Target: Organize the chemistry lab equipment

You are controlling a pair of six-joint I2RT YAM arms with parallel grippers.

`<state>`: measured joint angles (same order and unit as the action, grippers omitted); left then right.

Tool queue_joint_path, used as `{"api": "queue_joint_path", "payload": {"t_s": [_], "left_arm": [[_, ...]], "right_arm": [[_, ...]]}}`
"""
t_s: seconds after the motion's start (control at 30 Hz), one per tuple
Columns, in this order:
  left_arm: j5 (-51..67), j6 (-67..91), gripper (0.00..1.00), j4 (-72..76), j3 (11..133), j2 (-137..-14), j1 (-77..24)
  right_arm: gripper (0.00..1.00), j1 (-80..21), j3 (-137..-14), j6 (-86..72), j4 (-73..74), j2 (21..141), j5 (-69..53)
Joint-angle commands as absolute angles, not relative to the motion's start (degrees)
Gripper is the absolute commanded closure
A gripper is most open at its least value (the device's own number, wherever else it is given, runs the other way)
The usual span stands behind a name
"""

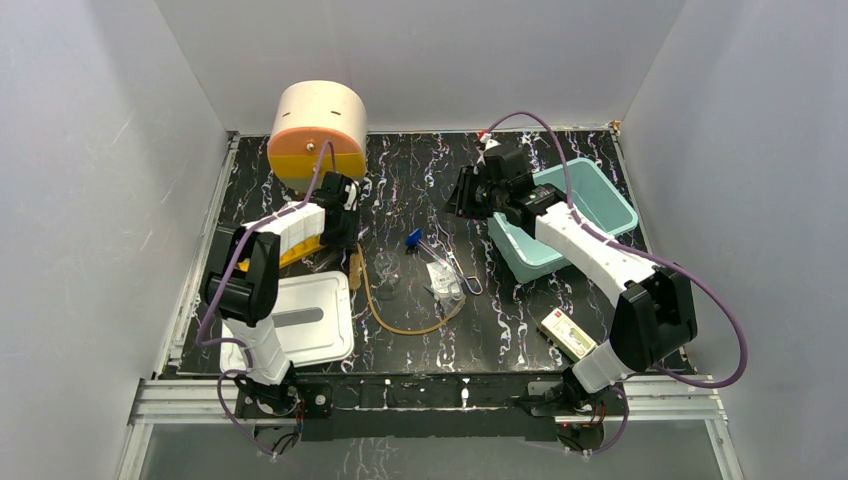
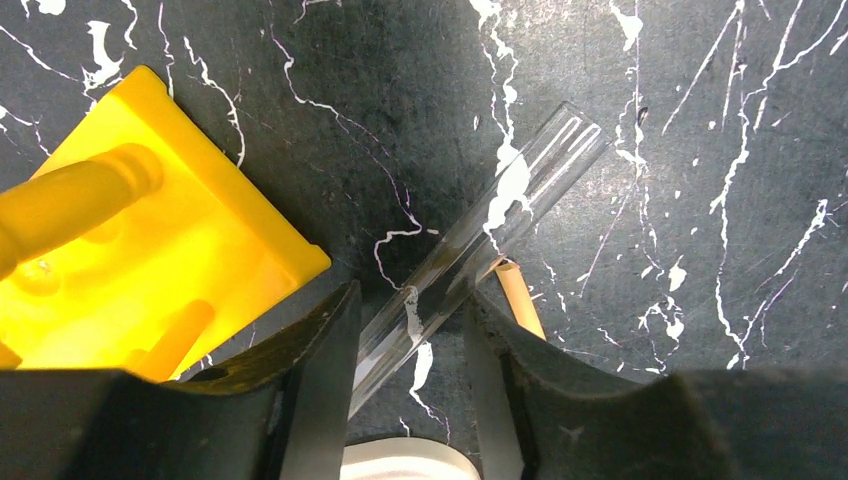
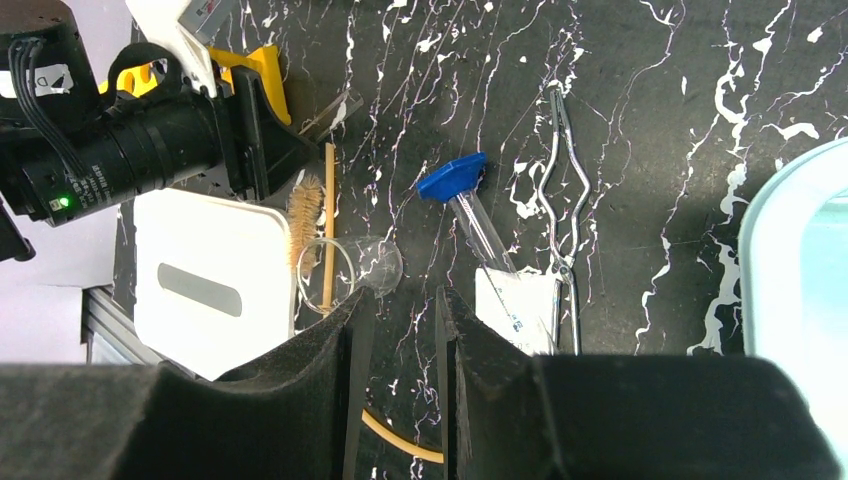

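From overhead, the left arm bends over the orange-yellow holed rack at the left of the marbled black desk, while the right arm stretches across a teal bin. Between them lie a tiny clear glass flask, a blue-tipped piece, a wire metal clamp, a clear packet and a looping amber rubber hose. The left wrist view shows the left jaws flanking a clear glass tube that lies slantwise on the desk just beside the rack; whether they pinch it cannot be told. The right wrist view shows the right jaws parted and empty above the desk, the flask and hose near their tips.
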<state>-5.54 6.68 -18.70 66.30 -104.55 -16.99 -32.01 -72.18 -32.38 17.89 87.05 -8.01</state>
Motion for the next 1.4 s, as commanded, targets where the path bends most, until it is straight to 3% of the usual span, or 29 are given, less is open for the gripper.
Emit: {"api": "queue_joint_path", "payload": {"t_s": [0.0, 0.1, 0.33, 1.37], "left_arm": [[-5.30, 6.49, 0.57, -19.18, 64.83, -100.74, -17.39], [-5.32, 6.07, 0.58, -19.40, 64.12, -99.93, -17.40], [-3.89, 4.68, 0.71, -19.36, 64.00, -100.48, -17.55], [-2.34, -2.60, 0.79, -20.19, 74.83, -104.23, -19.24]], "right_arm": [[0.63, -32.33, -71.89, -31.78, 16.88, 84.72, -7.89], [0.63, -32.34, -72.05, -31.71, 16.88, 84.97, -8.16], [0.63, -32.42, -71.99, -31.55, 16.52, 85.63, -8.69], [0.61, -32.57, -70.60, -34.89, 13.33, 87.14, -10.35]]}}
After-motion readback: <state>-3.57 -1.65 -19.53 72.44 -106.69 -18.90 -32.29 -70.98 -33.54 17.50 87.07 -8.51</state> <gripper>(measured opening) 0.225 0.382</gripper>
